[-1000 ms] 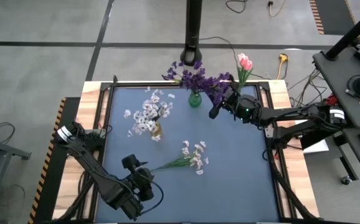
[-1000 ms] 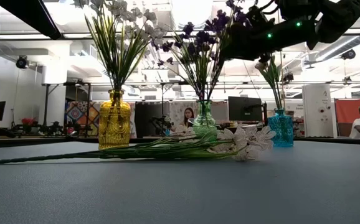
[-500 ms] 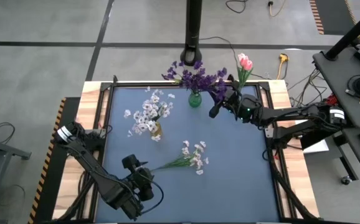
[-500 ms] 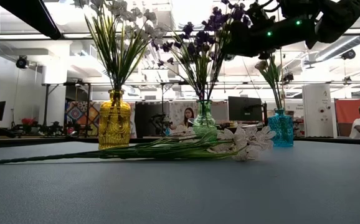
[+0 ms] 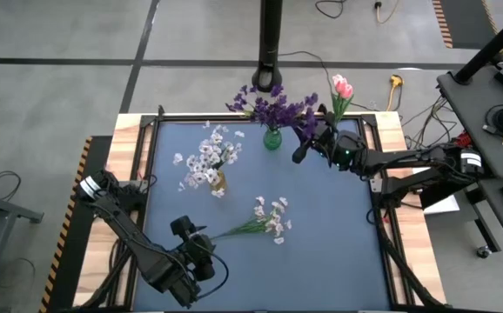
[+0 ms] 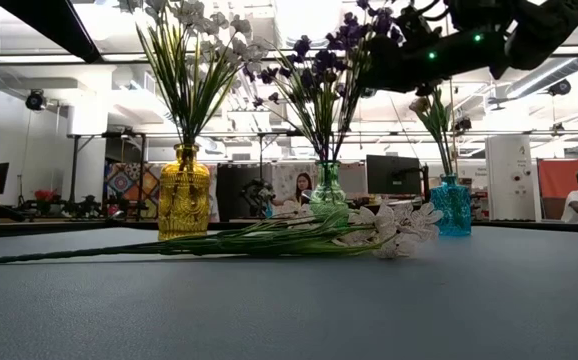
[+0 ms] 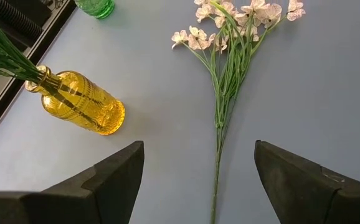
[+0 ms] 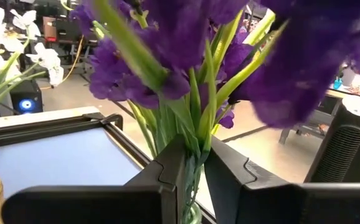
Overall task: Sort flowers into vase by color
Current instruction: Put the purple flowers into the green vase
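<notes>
Purple flowers [image 5: 273, 109] stand in a green vase [image 5: 272, 138] at the table's far edge. My right gripper [image 5: 302, 148] is beside them, shut on purple-flower stems. It shows high up in the low view [image 6: 409, 60]. White flowers stand in a yellow vase [image 5: 219, 183]. A white sprig [image 5: 264, 222] lies flat on the blue mat. Its stem end points at my open left gripper [image 5: 201, 252], which hovers just short of it [image 7: 198, 186]. Pink tulips [image 5: 342, 87] rise from a blue vase [image 6: 451, 205]. My right gripper pinches green stems of the purple flowers [image 8: 191, 155] between its two fingers [image 8: 167, 180], below the blossoms. It comes roughly level from the table's right, with the fingers across the stems. The stems stand upright and run down toward the green vase's mouth [image 8: 192, 214].
The green and blue vases stand close together along the far edge, so blossoms crowd the right arm [image 5: 391, 161]. The mat's raised black frame [image 5: 151, 156] borders the work area. Open mat lies to the near right [image 5: 338, 252]. People and screens show in the room beyond.
The blossoms of the sprig in my right gripper have swung a little toward the other purple flowers over the green vase. The gripper has closed further on the stems. The left arm and the lying white sprig have kept still.
</notes>
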You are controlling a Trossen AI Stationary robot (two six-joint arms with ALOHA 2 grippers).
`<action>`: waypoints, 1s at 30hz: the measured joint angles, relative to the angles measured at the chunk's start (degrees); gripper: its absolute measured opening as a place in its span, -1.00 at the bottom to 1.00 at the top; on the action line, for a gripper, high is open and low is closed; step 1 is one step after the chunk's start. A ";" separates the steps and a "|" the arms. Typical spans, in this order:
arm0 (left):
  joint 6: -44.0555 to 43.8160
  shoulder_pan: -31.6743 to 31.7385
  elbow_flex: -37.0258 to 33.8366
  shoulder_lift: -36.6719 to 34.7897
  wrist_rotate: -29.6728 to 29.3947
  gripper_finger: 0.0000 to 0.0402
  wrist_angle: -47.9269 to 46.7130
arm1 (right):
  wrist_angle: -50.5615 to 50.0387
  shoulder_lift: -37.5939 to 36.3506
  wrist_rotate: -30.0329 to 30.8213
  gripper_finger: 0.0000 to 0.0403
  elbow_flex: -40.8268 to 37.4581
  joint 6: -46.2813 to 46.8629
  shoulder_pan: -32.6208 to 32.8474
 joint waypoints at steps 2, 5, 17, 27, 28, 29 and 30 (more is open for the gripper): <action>-0.01 0.00 0.00 0.00 0.00 0.42 -0.02 | -0.02 0.00 -0.01 -0.76 0.00 0.00 -0.45; 0.01 0.00 0.00 0.00 -0.40 0.42 -0.02 | -0.01 0.00 -0.02 -0.76 0.00 0.00 -1.08; 0.41 0.05 0.00 0.00 -0.88 0.42 -0.09 | 0.40 0.00 -0.20 -0.76 0.00 -0.35 -2.15; 0.43 0.15 0.00 0.00 -0.96 0.42 -0.06 | 0.85 0.00 -1.67 -0.76 0.00 -1.11 -3.04; 0.43 0.19 0.00 0.00 -0.98 0.42 -0.08 | 1.02 0.00 -1.88 -0.76 0.00 -1.13 -3.21; 0.43 0.25 0.00 0.00 -0.98 0.42 -0.06 | 1.24 0.02 -2.49 -0.76 0.00 -1.08 -3.45; 0.43 0.28 0.00 0.00 -0.98 0.42 -0.10 | 1.57 0.02 -3.01 -0.76 0.00 -0.97 -3.76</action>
